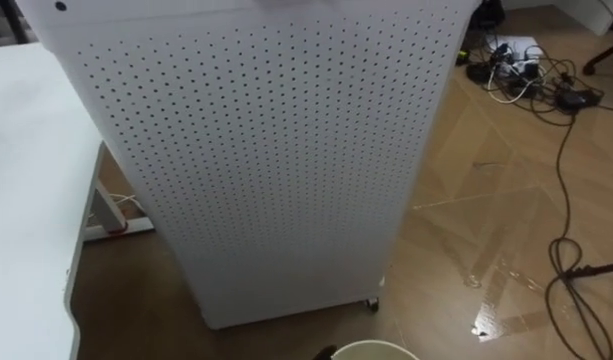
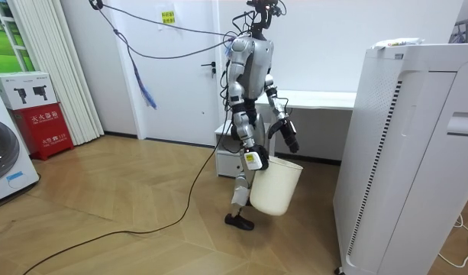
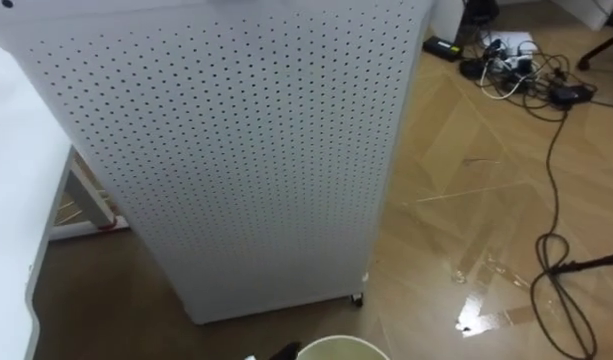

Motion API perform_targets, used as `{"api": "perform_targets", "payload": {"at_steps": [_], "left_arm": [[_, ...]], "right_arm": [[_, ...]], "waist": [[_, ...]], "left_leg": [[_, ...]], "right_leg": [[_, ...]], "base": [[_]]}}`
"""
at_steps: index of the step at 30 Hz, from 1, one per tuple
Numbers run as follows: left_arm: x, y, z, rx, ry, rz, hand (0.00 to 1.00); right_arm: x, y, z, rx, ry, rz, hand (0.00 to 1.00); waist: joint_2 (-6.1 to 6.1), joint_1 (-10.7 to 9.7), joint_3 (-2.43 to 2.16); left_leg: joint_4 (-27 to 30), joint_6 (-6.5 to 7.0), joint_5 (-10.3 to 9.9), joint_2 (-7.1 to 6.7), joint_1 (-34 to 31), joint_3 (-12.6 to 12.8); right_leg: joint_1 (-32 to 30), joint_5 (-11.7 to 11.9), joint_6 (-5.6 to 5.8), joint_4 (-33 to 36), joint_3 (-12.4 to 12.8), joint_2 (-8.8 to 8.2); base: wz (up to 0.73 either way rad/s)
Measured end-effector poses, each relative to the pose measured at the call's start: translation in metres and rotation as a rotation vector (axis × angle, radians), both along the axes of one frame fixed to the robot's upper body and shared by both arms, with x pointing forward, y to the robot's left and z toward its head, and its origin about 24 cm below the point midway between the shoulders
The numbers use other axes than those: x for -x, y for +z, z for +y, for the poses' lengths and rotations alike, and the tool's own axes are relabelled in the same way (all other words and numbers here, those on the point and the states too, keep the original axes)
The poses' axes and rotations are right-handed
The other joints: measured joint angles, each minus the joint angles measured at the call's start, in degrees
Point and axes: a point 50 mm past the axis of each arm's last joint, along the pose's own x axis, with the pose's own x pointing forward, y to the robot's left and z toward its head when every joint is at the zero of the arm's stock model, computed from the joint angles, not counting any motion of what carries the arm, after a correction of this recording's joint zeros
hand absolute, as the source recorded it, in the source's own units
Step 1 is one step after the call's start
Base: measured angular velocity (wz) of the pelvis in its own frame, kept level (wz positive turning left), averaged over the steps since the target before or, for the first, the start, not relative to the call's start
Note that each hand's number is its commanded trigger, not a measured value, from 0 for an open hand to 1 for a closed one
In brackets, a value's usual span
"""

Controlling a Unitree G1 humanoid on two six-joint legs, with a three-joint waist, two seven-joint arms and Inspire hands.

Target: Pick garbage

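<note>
Ahead, cabinet [image 1: 256, 160], open floor [image 1: 486, 200] past its right edge; right hand [image 2: 253, 158] round bucket [image 2: 278, 187]; left hand [image 2: 290, 140] unclear.

Right hand [image 2: 253, 159] grips bucket [image 2: 278, 187]; left hand [image 2: 290, 139] hangs relaxed.

White perforated cabinet [image 1: 256, 150] beside a white table [image 1: 26, 200]; tangled cables [image 1: 531, 80] on wood floor [image 1: 486, 200].

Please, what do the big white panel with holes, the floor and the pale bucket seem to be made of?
The perforated panel looks like matte white painted sheet metal or plastic: even rows of small holes. The floor seems glossy wood or laminate: plank pattern, bright reflections. The bucket is probably smooth cream plastic, judging by its thin rim.
</note>
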Motion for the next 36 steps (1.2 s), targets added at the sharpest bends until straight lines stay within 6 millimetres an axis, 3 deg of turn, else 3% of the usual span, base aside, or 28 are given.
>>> {"api": "perform_targets", "payload": {"at_steps": [7, 10, 15, 18, 22, 24, 25, 26, 28, 31, 33, 35, 36], "left_arm": [[0.002, -0.007, 0.017, -0.064, 0.041, 0.017, 0.00], [0.004, -0.009, 0.018, -0.081, 0.047, 0.020, 0.00], [0.003, -0.009, 0.021, -0.097, 0.044, 0.011, 0.00], [0.001, -0.007, 0.026, -0.100, 0.069, 0.002, 0.00], [-0.006, -0.002, 0.027, -0.085, 0.112, -0.026, 0.00], [-0.009, 0.000, 0.030, -0.076, 0.140, -0.037, 0.00], [-0.012, 0.003, 0.030, -0.067, 0.153, -0.051, 0.00], [-0.013, 0.004, 0.031, -0.066, 0.158, -0.057, 0.00], [-0.013, 0.007, 0.031, -0.057, 0.188, -0.081, 0.00], [-0.021, 0.016, 0.031, -0.044, 0.229, -0.135, 0.00], [-0.025, 0.023, 0.030, -0.041, 0.243, -0.181, 0.00], [-0.031, 0.032, 0.030, -0.036, 0.253, -0.243, 0.00], [-0.034, 0.039, 0.029, -0.040, 0.255, -0.295, 0.00]], "right_arm": [[0.001, -0.001, 0.004, -0.011, 0.008, 0.005, 1.00], [0.002, -0.002, 0.004, -0.006, 0.008, 0.012, 1.00], [0.001, -0.002, 0.004, -0.006, 0.011, 0.009, 1.00], [-0.006, 0.001, 0.005, -0.004, 0.019, -0.009, 1.00], [-0.015, 0.004, 0.008, 0.008, 0.072, -0.023, 1.00], [-0.014, 0.003, 0.009, 0.006, 0.089, -0.021, 1.00], [-0.014, 0.003, 0.009, 0.005, 0.092, -0.021, 1.00], [-0.014, 0.003, 0.009, 0.005, 0.093, -0.022, 1.00], [-0.012, 0.003, 0.007, 0.011, 0.110, -0.024, 1.00], [-0.010, 0.002, 0.009, 0.014, 0.129, -0.019, 1.00], [-0.010, 0.002, 0.008, 0.016, 0.128, -0.018, 1.00], [-0.009, 0.002, 0.007, 0.017, 0.122, -0.017, 1.00], [-0.006, 0.000, 0.006, 0.019, 0.116, -0.008, 1.00]], "waist": [[-0.26, 0.4, -0.11], [0.23, 0.4, -0.42], [0.42, 1.6, -0.49], [0.67, 1.9, -0.31], [0.79, 3.1, 0.07], [0.69, 3.2, 0.16], [0.24, 3.1, 0.45], [0.05, 3.3, 0.56], [0.19, 4.4, 0.48], [-0.35, 4.8, 0.40], [-1.02, 4.9, 0.56], [-1.51, 4.9, 0.45], [-1.61, 5.0, 0.34]], "left_leg": [[0.4, 0.22, -1.1, 0.89, 0.6, 2.3], [0.3, 0.22, -1.1, 1.11, 0.7, 2.3], [0.4, -0.03, -1.3, 1.52, 0.9, 2.3], [2.2, -0.35, -2.1, 2.25, 0.5, 2.1], [9.5, -1.69, -5.9, 4.56, -1.3, 1.8], [13.9, -2.54, -7.6, 5.66, -2.4, 0.7], [17.5, -3.06, -8.0, 6.27, -3.4, 0.6], [20.1, -3.08, -8.0, 6.88, -4.4, 0.5], [30.8, -3.94, -7.1, 9.68, -8.2, 0.1], [35.7, -4.71, -4.6, 10.85, -10.1, -1.3], [35.1, -4.90, -4.5, 10.78, -10.2, -1.2], [29.2, -5.35, -5.5, 9.95, -10.6, -1.9], [23.6, -6.22, -4.8, 8.96, -11.1, -3.4]], "right_leg": [[-0.5, 0.9, 0.06, 0.5, -0.1, 0.42], [0.0, 1.4, 0.08, -0.6, -0.2, 0.65], [0.7, 1.6, -0.09, -0.7, -0.6, 0.96], [0.7, 1.3, -0.65, 0.5, -3.3, 0.85], [-0.1, -1.5, -2.46, 4.2, -8.3, 0.86], [-0.1, -4.0, -3.47, 6.9, -9.6, 0.80], [-0.2, -5.4, -3.66, 8.5, -9.6, 0.75], [-0.2, -6.0, -3.82, 9.2, -9.5, 0.94], [0.2, -7.3, -4.84, 11.4, -9.4, 2.02], [1.4, -8.2, -5.98, 12.3, -9.4, 2.46], [2.1, -8.4, -6.29, 12.0, -9.0, 2.46], [2.1, -8.3, -6.37, 11.5, -7.8, 2.50], [2.3, -8.3, -6.36, 10.8, -7.7, 2.53]], "base": [[-0.24], [0.00], [-0.01], [0.03], [-0.04], [0.15], [0.25], [0.10], [-0.19], [-0.09], [0.04], [0.19], [0.14]]}}
